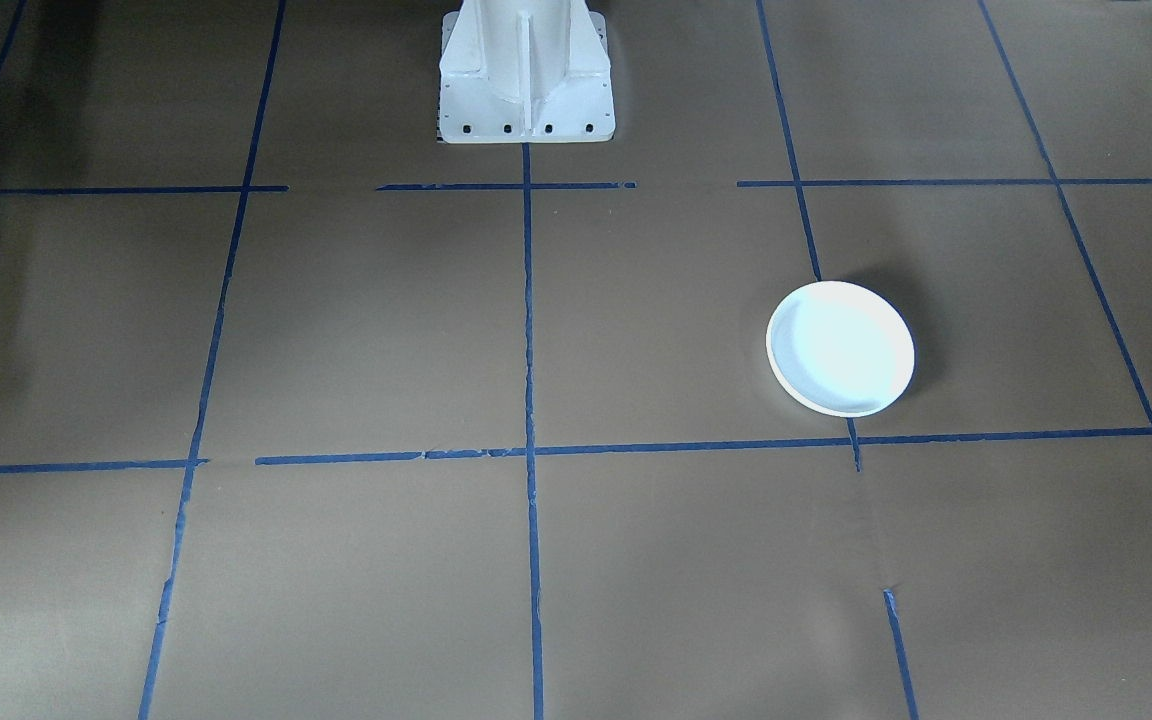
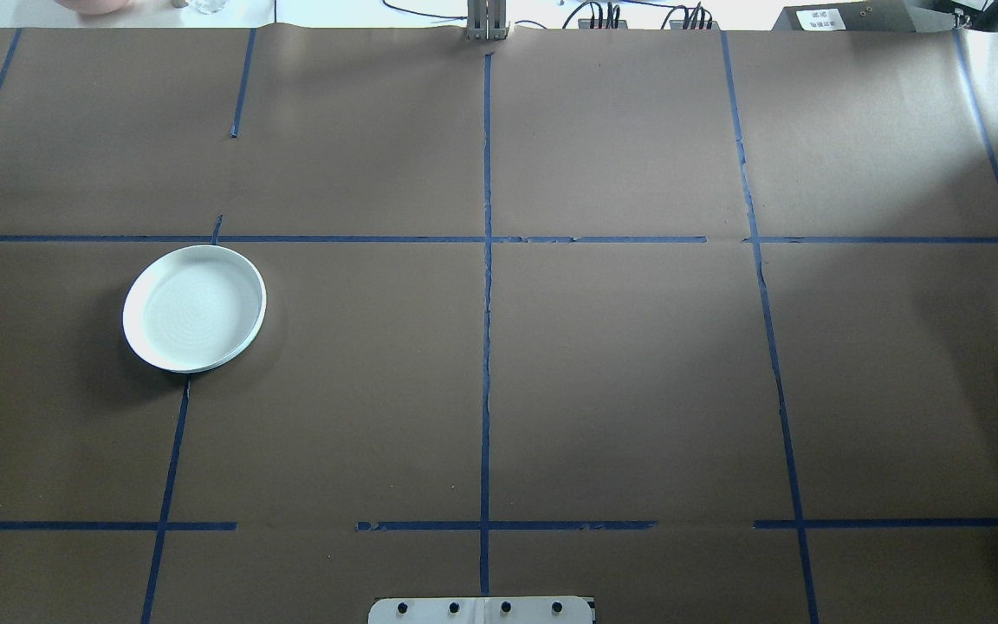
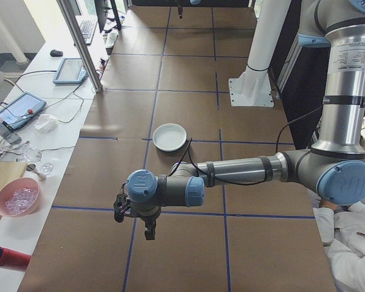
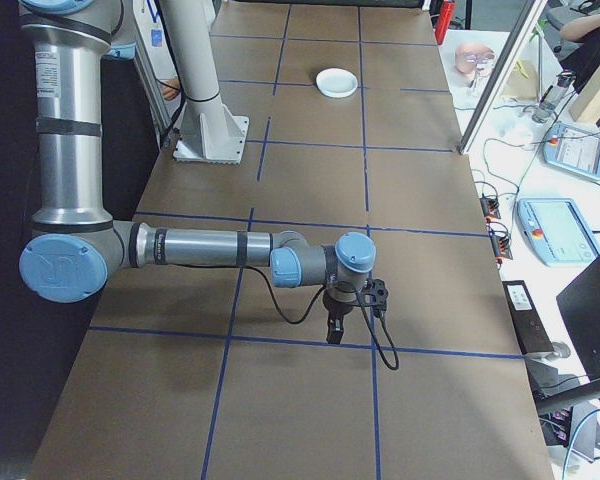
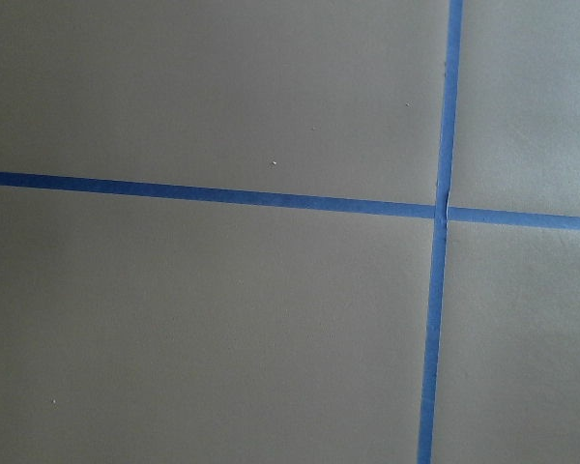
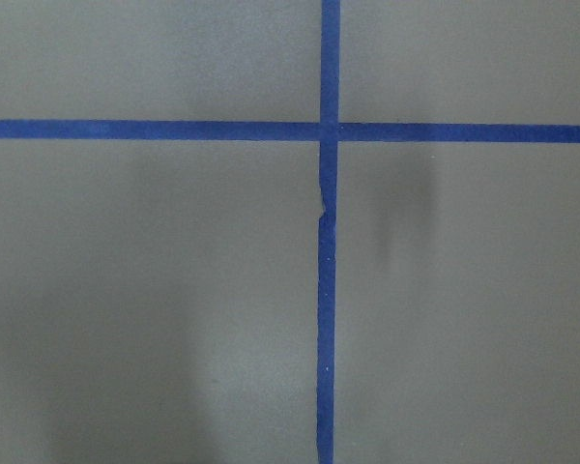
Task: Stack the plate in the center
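Brown paper covered the whole table (image 2: 620,381), and blue tape lines (image 2: 487,347) divided it into large squares. At the robot's edge of the table stood the white base (image 1: 526,80) of a mount.

In the left side view the left arm (image 3: 243,173) was stretched out low over the table, well apart from the plate, with its gripper (image 3: 149,229) pointing down above a tape line. In the right side view the right arm (image 4: 210,248) was held in the same manner at the other end of the table, its gripper (image 4: 334,330) also pointing down. Both grippers appeared only in the side views, so I cannot tell if their jaws were open or closed. Each wrist camera saw only paper and a crossing of tape.

One round, shallow, pale bluish-white plate (image 2: 194,308) lay flat on the robot's left half of the table, covering a part of one tape line. Faint rings were visible inside it. Nothing touched the plate.

On a side bench beyond the table's far edge were a pink bowl (image 3: 16,199) and a tablet (image 3: 70,70).
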Robot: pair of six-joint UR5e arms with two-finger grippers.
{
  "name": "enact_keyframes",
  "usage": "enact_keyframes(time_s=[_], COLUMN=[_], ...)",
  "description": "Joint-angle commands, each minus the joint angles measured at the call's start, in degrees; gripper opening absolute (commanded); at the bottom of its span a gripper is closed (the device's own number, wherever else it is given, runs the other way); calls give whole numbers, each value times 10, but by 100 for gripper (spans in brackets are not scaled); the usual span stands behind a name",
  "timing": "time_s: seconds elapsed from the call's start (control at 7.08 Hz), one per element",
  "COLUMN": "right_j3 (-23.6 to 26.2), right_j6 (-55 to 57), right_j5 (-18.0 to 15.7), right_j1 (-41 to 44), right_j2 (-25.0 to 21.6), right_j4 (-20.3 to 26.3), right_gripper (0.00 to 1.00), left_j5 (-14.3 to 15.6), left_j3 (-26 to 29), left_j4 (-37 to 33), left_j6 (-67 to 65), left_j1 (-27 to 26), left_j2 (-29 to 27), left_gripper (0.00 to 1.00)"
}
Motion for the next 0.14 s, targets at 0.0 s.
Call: enact_keyframes(time_s=[0.0], right_j3=[0], right_j6=[0], right_j5=[0], right_j1=[0], right_j2=[0], right_j4=[0], right_gripper=[100], left_j5=[0], left_j3=[-2], left_j4=[-1], left_j6=[0], left_j1=[0], left_j2=[-1], left_gripper=[100])
